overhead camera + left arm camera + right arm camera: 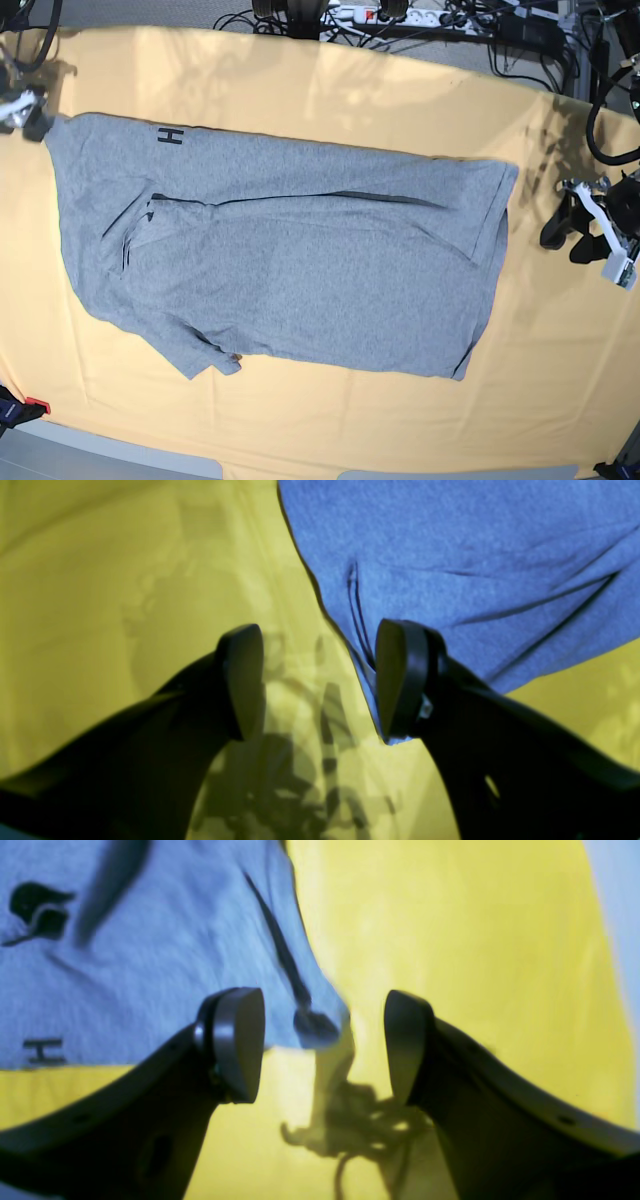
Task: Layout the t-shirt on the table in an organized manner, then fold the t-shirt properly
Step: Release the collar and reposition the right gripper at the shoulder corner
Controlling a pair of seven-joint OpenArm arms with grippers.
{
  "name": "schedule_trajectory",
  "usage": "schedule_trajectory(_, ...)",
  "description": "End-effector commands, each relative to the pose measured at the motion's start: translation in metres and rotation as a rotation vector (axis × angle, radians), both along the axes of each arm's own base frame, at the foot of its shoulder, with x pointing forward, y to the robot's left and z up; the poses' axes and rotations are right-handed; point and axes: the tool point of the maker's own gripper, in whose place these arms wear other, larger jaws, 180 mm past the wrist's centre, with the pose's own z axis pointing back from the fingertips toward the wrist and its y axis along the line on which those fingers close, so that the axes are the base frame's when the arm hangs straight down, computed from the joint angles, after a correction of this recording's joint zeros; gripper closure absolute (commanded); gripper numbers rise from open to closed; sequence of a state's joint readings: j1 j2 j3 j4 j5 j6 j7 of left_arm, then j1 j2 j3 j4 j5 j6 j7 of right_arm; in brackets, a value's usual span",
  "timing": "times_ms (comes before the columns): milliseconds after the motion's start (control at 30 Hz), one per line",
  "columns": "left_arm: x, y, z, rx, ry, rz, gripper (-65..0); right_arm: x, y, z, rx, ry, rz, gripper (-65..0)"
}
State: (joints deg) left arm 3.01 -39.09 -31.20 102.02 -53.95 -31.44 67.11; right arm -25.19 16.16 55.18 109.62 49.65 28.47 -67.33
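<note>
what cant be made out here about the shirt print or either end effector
- Printed wording: the heather-grey cotton t-shirt is folded over itself in the base view, so only a black letter H shows.
- Right wrist view: the black H print is whole near the frame's left edge but blurred.
- Right end effector: cut by the base view's left edge.
- Left wrist view: whether the left end effector touches the shirt edge is unclear.

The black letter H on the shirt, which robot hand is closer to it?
Right. The right gripper sits at the t-shirt corner near the H; the left gripper is beyond the far end.
</note>
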Motion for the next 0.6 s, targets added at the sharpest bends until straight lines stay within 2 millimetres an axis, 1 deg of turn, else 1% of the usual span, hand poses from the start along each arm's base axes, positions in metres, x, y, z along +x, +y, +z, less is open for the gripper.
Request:
schedule_trajectory(0, 0.006, 0.003, 0.016, 0.008, -0.047, -0.002, -36.7, 0.001, -0.004, 0.001, 0.009, -0.025, -0.005, -39.2)
schedule_trajectory(100, 0.006, 0.003, 0.016, 0.008, -0.046, -0.002, -36.7, -0.011, 0.001, -0.032, 0.142, -0.002, -0.048, -39.2)
schedule_trajectory(233, 0.006, 0.003, 0.016, 0.008, -0.047, -0.002, -36.7, -0.013, 0.009, -0.059, 0.305, -0.025, -0.066, -39.2)
schedule_trajectory(300, 0.006, 0.003, 0.016, 0.008, -0.047, -0.002, -36.7, -0.009, 0.016, -0.062, 0.377, -0.062, -0.049, -39.2)
schedule_trajectory(433, 0.006, 0.003, 0.016, 0.008, -0.047, -0.002, -36.7, 0.003, 0.032, -0.058, 0.473, -0.113, 0.011, -39.2)
schedule_trajectory(567, 0.006, 0.003, 0.016, 0.008, -0.047, -0.002, -36.7, 0.007, 0.047, -0.042, 0.549, -0.161, 0.087, -39.2)
